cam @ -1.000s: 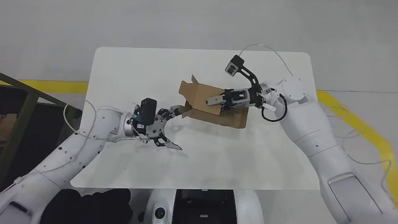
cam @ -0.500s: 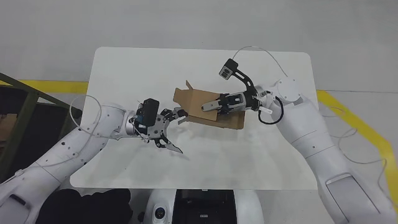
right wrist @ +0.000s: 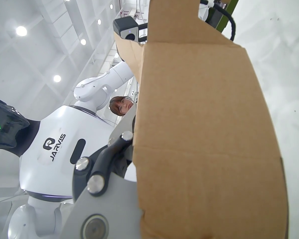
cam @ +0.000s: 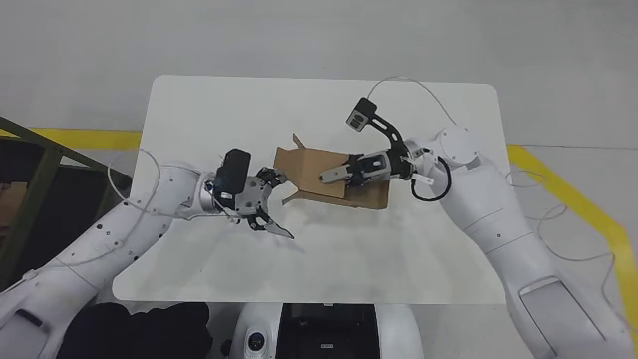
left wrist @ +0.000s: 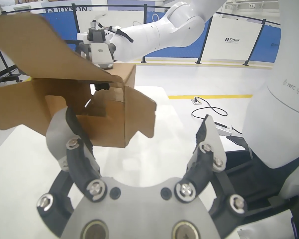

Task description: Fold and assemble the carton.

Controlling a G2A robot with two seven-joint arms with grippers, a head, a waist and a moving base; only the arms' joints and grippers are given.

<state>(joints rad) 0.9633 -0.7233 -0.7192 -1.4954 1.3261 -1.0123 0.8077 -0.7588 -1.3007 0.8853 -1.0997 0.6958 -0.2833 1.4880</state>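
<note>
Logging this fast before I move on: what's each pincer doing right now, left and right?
Left pincer: open, holding nothing, facing the carton.
Right pincer: closed on the carton's top panel.

We identify one white table [cam: 199,110], rectangular with rounded corners. Nothing lies directly on it: the brown carton [cam: 299,163] is held by the right pincer above the middle of the tabletop. In the left wrist view we note that its lower edge hangs clear above the surface. The end flaps toward the robot's left stand open, spread apart above the surface.
</note>
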